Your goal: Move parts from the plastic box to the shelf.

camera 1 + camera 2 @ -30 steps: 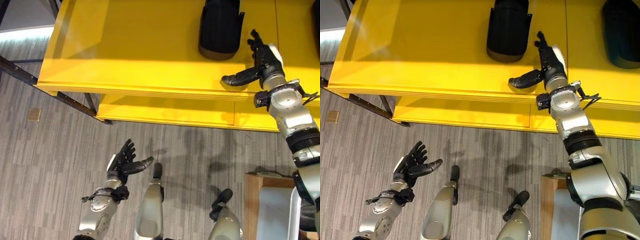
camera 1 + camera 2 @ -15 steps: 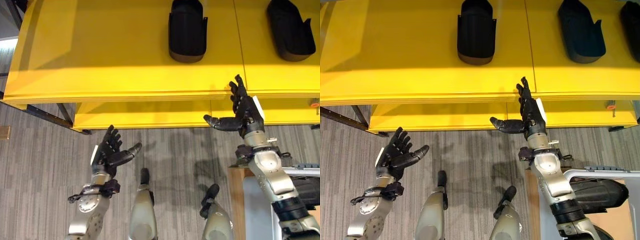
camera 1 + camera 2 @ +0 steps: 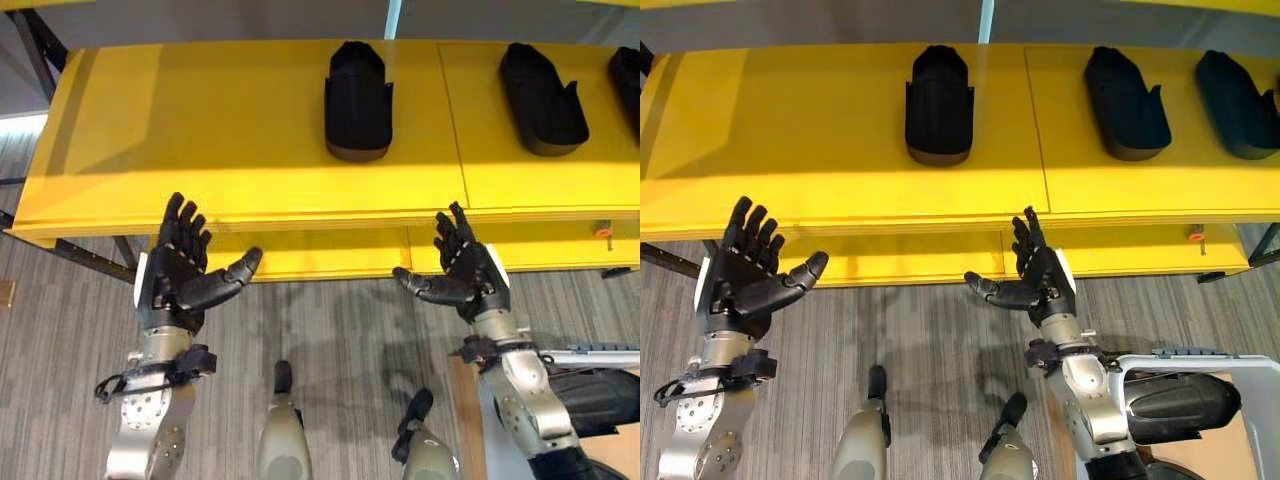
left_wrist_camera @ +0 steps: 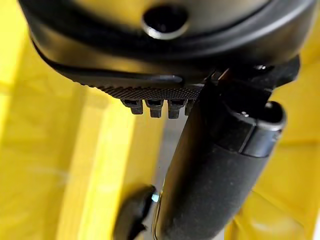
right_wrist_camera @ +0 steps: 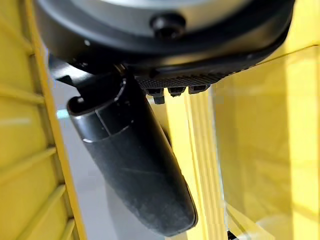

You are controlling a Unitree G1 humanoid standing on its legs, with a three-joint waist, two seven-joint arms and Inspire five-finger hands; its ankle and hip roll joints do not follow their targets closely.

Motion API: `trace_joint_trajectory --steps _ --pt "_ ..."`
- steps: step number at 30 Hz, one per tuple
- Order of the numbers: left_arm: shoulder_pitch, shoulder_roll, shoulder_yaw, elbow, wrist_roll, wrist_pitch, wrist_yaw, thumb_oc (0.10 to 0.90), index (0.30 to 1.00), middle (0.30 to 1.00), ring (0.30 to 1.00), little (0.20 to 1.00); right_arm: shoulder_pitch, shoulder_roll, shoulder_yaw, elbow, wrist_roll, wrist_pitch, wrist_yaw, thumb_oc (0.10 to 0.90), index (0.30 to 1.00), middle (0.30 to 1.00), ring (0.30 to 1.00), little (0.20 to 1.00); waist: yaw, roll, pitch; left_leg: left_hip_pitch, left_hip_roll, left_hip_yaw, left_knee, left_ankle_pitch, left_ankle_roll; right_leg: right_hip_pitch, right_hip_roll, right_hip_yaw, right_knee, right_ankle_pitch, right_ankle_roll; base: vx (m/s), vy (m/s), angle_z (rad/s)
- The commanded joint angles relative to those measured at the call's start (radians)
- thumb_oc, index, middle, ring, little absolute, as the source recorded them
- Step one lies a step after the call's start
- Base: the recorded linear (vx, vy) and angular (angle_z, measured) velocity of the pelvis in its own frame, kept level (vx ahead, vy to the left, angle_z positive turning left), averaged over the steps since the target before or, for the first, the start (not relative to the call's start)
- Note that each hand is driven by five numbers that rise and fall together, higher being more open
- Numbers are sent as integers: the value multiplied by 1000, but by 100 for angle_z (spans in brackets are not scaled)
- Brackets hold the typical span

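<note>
Three black moulded parts lie on the yellow shelf point(image 3: 230, 140): one in the middle point(image 3: 358, 100), one to its right point(image 3: 543, 84) and one at the far right point(image 3: 1238, 90). Another black part point(image 3: 1175, 402) rests in the plastic box point(image 3: 1215, 365) at the lower right. My left hand point(image 3: 175, 275) is open, held up in front of the shelf's front edge, holding nothing. My right hand point(image 3: 463, 278) is open too, raised before the shelf edge just left of the box, empty.
A lower yellow shelf board point(image 3: 330, 255) shows under the top one. Dark metal shelf legs point(image 3: 75, 255) stand at the left. Grey striped carpet point(image 3: 330, 330) covers the floor between the shelf and me.
The view has swung right and tilted up. My right hand came back off the shelf top to before its edge; my left hand rose higher.
</note>
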Motion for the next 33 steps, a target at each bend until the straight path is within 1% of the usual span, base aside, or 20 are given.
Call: trace_joint_trajectory --steps 1,4,5,6,8,9,10,11,12,13,14,15,18,20,21,22,26,27,29,33 --pt "-145 52 21 -104 110 -155 46 900 1000 1000 1000 1000 -36 0 24 -104 50 -111 40 900 1000 1000 1000 1000 -23 -13 -87 46 35 6 -74 40 -12 56 -50 -1 61 -50 58 0 27 -8" --pt "-238 68 -4 -38 182 -155 93 900 1000 1000 1000 1000 -50 -6 55 -106 57 -103 47 900 1000 1000 1000 1000 -41 -14 -92 54 40 21 -71 37 -14 46 -49 16 61 -48 58 4 20 -11" --pt "-242 69 -5 -36 182 -156 94 900 1000 1000 1000 1000 -52 -6 54 -106 57 -103 47 900 1000 1000 1000 1000 -40 -14 -92 51 39 21 -72 40 -12 44 -49 16 59 -44 57 10 30 -14" --pt "-306 85 -22 43 236 -146 129 900 1000 1000 1000 1000 -60 -13 70 -110 60 -98 50 900 1000 1000 1000 1000 -54 -15 -93 60 41 36 -70 37 -13 38 -48 32 56 -40 57 0 31 -12" --pt "-364 105 -32 149 303 -136 173 900 1000 1000 1000 1000 -70 -19 85 -108 70 -95 58 900 1000 1000 1000 1000 -69 -15 -92 69 46 48 -66 31 -15 33 -48 46 58 -41 59 1 31 -16" --pt "-367 106 -34 152 304 -138 174 900 1000 1000 1000 1000 -72 -19 84 -108 70 -95 58 900 1000 1000 1000 1000 -68 -16 -92 67 45 48 -67 34 -14 31 -48 47 55 -37 58 -7 37 -35" --pt "-420 108 -44 247 322 -132 206 900 1000 1000 1000 1000 -81 -21 96 -107 78 -92 62 900 1000 1000 1000 1000 -86 -18 -93 70 46 62 -65 32 -14 23 -46 61 52 -32 58 -7 26 -38" --pt "-424 109 -45 251 322 -135 206 900 1000 1000 1000 1000 -82 -21 96 -107 78 -92 62 900 1000 1000 1000 1000 -84 -18 -92 71 46 63 -65 32 -14 22 -46 63 52 -32 58 -4 41 -41" --pt "-469 121 -46 345 334 -124 233 900 1000 1000 1000 1000 -82 -26 102 -103 89 -92 67 900 1000 1000 1000 1000 -100 -21 -91 75 50 76 -61 30 -14 14 -44 75 48 -27 60 -2 28 -31" --pt "-488 123 -45 381 327 -128 243 900 1000 1000 1000 1000 -82 -27 103 -104 93 -94 68 900 1000 1000 1000 1000 -104 -23 -90 77 52 83 -60 29 -15 11 -43 81 44 -25 60 -2 27 -31" --pt "-490 123 -46 384 326 -130 243 900 1000 1000 1000 1000 -82 -27 103 -104 94 -94 68 900 1000 1000 1000 1000 -103 -23 -89 78 52 84 -60 29 -15 11 -43 82 44 -25 60 -2 10 -21" --pt "-516 136 -48 424 326 -126 253 900 1000 1000 1000 1000 -82 -31 105 -103 99 -95 71 900 1000 1000 1000 1000 -109 -25 -86 78 54 89 -58 29 -16 7 -41 90 43 -23 61 -12 9 -20" --pt "-604 214 -51 570 374 -116 295 900 1000 1000 1000 1000 -60 -44 99 -97 124 -106 84 900 1000 1000 1000 1000 -131 -35 -82 80 62 104 -50 28 -19 0 -36 106 36 -19 63 -10 7 -28" --pt "-648 234 -61 639 358 -115 304 900 1000 1000 1000 1000 -46 -45 101 -96 135 -108 89 900 1000 1000 1000 1000 -140 -41 -80 78 65 106 -45 28 -20 -3 -33 111 33 -17 64 0 -4 -18" --pt "-650 234 -62 642 357 -117 304 900 1000 1000 1000 1000 -47 -44 100 -96 136 -108 89 900 1000 1000 1000 1000 -139 -41 -80 78 65 106 -45 27 -20 -3 -33 111 33 -16 64 -1 -7 -8" --pt "-694 264 -74 707 359 -108 312 900 1000 1000 1000 1000 -36 -49 104 -98 147 -112 97 900 1000 1000 1000 1000 -147 -45 -78 76 69 110 -41 27 -21 -6 -31 113 31 -15 65 0 0 0" --pt "-768 310 -97 824 346 -101 330 900 1000 1000 1000 1000 -28 -53 113 -106 157 -121 98 900 1000 1000 1000 1000 -156 -57 -67 75 78 114 -27 21 -25 -8 -24 123 30 -15 66 0 0 0" --pt "-770 311 -98 826 346 -102 330 900 1000 1000 1000 1000 -28 -53 112 -106 157 -121 98 900 1000 1000 1000 1000 -156 -58 -68 72 77 114 -28 24 -24 -10 -24 123 28 -12 65 -2 -6 -3" --pt "-818 340 -125 895 325 -98 324 900 1000 1000 1000 1000 -23 -59 113 -110 165 -127 100 900 1000 1000 1000 1000 -162 -68 -61 69 85 117 -13 19 -27 -16 -19 131 31 -12 66 0 0 0" --pt "-885 364 -171 974 322 -89 315 900 1000 1000 1000 1000 -17 -65 118 -111 164 -131 98 900 1000 1000 1000 1000 -167 -76 -54 61 90 117 -4 18 -29 -19 -15 134 29 -10 67 -1 -1 -2"
